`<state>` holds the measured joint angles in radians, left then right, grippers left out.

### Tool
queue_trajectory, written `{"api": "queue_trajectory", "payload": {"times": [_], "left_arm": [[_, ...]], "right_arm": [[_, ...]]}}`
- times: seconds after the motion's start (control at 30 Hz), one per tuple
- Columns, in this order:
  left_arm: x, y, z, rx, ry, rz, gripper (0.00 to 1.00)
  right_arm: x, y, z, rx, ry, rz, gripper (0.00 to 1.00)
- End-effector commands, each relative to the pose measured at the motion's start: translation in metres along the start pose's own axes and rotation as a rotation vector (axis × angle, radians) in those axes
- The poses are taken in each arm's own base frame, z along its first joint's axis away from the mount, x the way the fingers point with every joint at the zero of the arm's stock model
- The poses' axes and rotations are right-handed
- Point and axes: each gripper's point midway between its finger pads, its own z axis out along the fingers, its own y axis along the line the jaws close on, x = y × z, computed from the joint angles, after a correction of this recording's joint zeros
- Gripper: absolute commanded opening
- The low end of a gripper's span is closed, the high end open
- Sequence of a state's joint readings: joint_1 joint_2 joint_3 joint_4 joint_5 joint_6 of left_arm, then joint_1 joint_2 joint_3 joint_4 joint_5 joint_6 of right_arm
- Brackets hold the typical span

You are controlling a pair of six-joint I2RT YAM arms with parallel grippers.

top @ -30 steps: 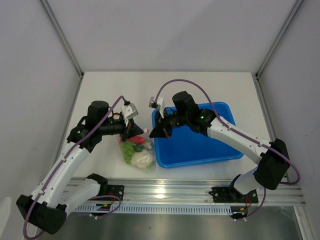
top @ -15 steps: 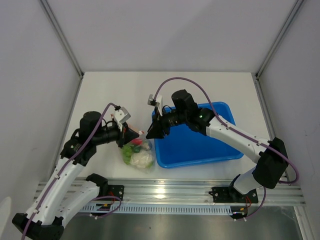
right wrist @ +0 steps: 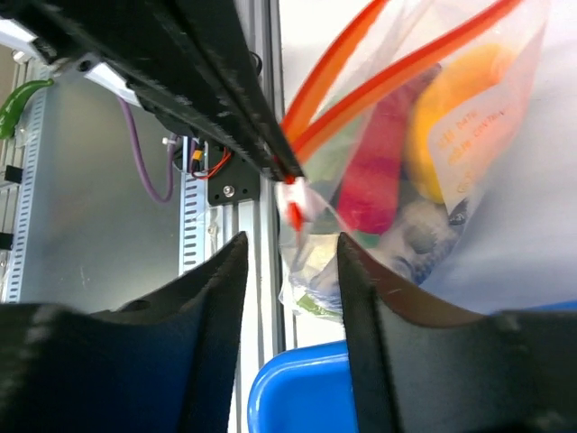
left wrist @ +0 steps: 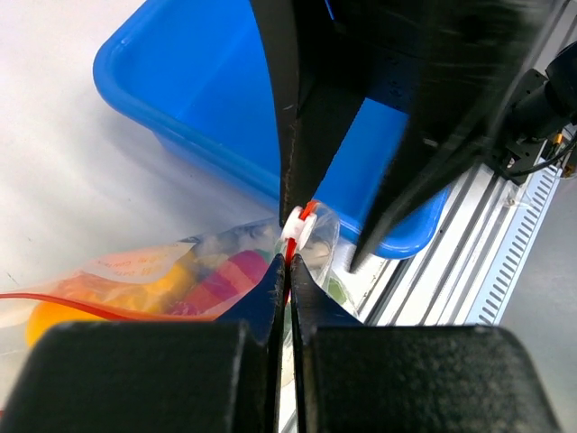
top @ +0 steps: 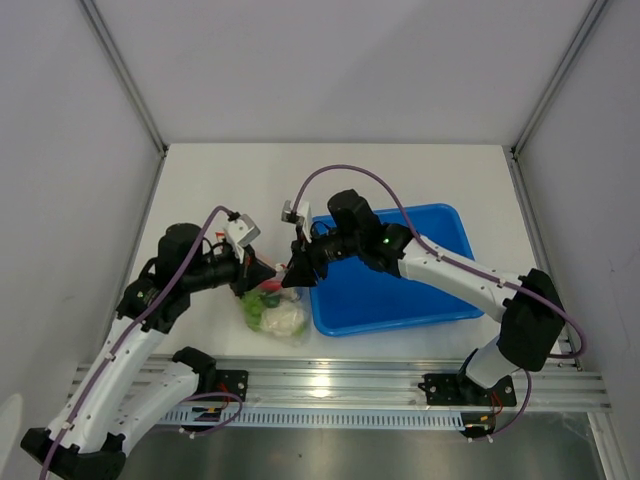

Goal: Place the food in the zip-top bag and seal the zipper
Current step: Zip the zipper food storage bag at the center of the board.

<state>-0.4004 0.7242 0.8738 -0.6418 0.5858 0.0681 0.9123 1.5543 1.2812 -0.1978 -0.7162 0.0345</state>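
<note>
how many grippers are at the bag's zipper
2. The left gripper is shut on the zipper at one end of the bag's mouth; the right gripper is open, straddling that same end.

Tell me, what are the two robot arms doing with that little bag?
They are zipping up a clear bag with toy food inside. The left gripper is shut on one end of its orange-red zipper. The right gripper, jaws open, sits at that same end. The strips gape apart, so it isn't sealed yet.

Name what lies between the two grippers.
The zipper end of the bag: the left gripper pinches it, the right gripper stands open at it. Right wrist view shows this.
</note>
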Motion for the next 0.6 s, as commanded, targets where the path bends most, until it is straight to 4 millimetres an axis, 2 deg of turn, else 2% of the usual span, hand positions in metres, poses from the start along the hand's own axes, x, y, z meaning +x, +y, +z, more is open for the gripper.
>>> {"api": "queue_trajectory", "payload": {"times": [0.0,0.1,0.27,0.37,0.4,0.57], "left_arm": [[-0.017,-0.007,-0.011,-0.002,-0.044,0.034,0.01],[-0.017,-0.006,-0.013,-0.015,-0.034,0.036,0.01],[-0.016,-0.009,-0.016,-0.008,-0.035,0.037,0.01],[-0.015,-0.009,-0.017,-0.011,-0.036,0.038,0.01],[-0.015,-0.009,-0.018,-0.019,-0.038,0.04,0.0],[-0.009,0.004,-0.02,-0.1,-0.017,0.011,0.01]], "right_arm": [[-0.021,-0.002,0.006,-0.013,-0.055,-0.032,0.41],[-0.02,-0.001,0.011,-0.032,-0.062,-0.014,0.35],[-0.028,0.004,0.015,-0.072,-0.09,-0.006,0.33],[-0.03,0.003,0.017,-0.084,-0.094,0.005,0.21],[-0.03,0.003,0.018,-0.088,-0.093,0.012,0.0],[-0.027,-0.001,0.022,-0.09,-0.096,0.048,0.0]]}}
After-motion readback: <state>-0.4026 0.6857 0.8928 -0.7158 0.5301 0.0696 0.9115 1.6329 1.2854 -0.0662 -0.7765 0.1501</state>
